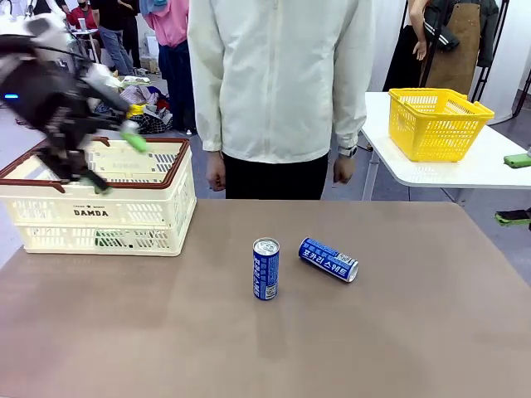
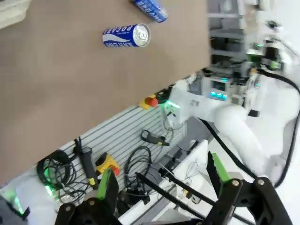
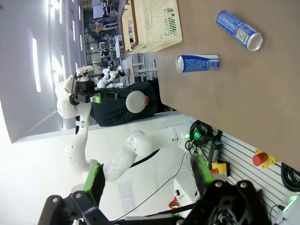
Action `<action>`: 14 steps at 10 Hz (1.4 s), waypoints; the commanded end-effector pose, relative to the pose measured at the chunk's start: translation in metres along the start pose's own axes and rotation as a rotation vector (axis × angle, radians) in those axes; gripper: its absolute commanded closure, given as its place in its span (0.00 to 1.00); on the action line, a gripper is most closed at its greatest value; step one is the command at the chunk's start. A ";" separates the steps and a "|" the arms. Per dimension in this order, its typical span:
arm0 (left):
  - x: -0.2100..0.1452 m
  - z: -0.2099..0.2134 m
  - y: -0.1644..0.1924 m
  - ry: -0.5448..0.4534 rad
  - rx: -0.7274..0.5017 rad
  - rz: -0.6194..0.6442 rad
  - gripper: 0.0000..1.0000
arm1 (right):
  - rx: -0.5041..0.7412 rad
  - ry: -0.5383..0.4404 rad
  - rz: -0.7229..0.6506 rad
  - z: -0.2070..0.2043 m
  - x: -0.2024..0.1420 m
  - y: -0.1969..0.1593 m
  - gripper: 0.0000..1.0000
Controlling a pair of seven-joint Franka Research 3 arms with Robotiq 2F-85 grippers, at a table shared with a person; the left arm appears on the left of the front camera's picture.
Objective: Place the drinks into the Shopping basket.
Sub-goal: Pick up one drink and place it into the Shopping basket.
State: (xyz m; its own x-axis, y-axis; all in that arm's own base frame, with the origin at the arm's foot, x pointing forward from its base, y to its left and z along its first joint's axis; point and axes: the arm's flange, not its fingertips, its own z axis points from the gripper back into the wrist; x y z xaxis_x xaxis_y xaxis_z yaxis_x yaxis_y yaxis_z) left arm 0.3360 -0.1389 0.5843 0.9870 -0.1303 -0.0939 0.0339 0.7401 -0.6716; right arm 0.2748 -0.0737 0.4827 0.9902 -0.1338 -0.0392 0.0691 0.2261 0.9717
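Two blue drinks cans rest mid-table: one upright [image 1: 265, 269] [image 2: 126, 36] [image 3: 197, 63], one lying on its side [image 1: 328, 259] [image 2: 149, 9] [image 3: 239, 30] just right of it. The cream Shopping basket [image 1: 50, 214] [image 3: 154, 28] with a red-brown rim stands at the far left. A green shape [image 1: 108, 239] shows through its lower slots. My left gripper [image 1: 116, 159] [image 2: 163, 176] hangs open above the basket, holding nothing. My right gripper [image 3: 146, 176] is open and empty, raised well off the table on my side of it, with the cans far ahead of its fingers.
A person [image 1: 278, 83] in a white jacket stands at the table's far edge, hands down. A yellow mesh basket [image 1: 436, 124] sits on a white side table [image 1: 489, 166] at the right. Bare brown tabletop [image 1: 398, 332] surrounds the cans.
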 end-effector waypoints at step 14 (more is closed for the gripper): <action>0.104 -0.285 -0.079 -0.253 0.614 -0.009 0.00 | 0.007 0.005 -0.002 0.002 0.000 0.004 0.00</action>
State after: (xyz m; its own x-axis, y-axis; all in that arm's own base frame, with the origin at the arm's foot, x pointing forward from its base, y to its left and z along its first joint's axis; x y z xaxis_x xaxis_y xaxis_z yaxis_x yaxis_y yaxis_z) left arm 0.3896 -0.3949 0.4226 0.9920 -0.0656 0.1081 0.0818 0.9848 -0.1529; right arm 0.2748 -0.0737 0.4827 0.9902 -0.1338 -0.0393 0.0691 0.2262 0.9716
